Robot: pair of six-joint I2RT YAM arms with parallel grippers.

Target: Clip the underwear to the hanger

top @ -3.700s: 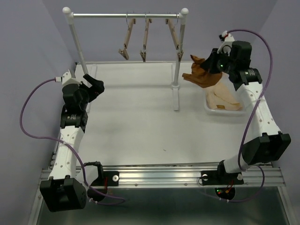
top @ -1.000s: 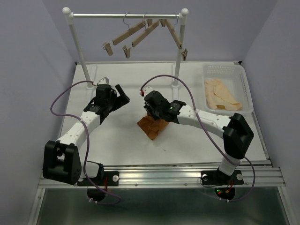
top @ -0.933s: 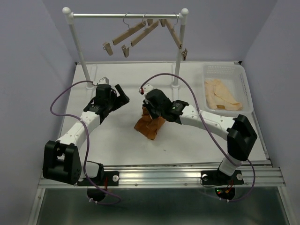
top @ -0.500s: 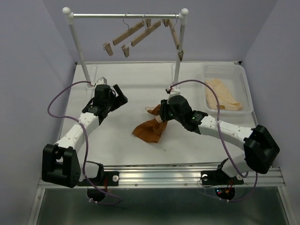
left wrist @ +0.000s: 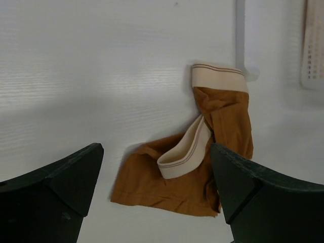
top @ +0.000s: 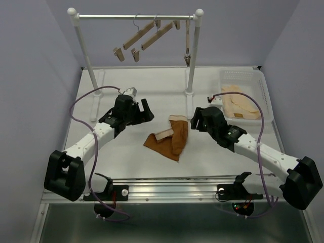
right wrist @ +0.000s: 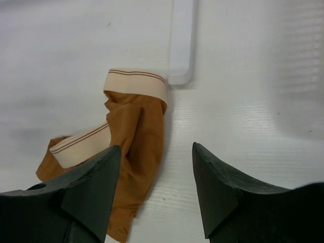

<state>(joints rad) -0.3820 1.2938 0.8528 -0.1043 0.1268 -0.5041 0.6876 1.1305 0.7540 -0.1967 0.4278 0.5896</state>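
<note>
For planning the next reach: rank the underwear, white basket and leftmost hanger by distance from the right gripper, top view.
1. underwear, just left of the right gripper.
2. white basket, back right.
3. leftmost hanger, on the rail.

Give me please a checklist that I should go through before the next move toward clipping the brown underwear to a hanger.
1. Claws free: ok. Both the left claw and the right claw are open and hold nothing.
2. Garment within reach: ok, probably. The underwear lies on the table between the two claws.
3. Top edge laid straight: not ok. The waistband is folded over on itself and the fabric is bunched.
4. Hangers available: ok. Three hangers hang on the rail, and none carries a garment.
5. Clips ready to take fabric: cannot tell. They are too small in the top view.
</note>
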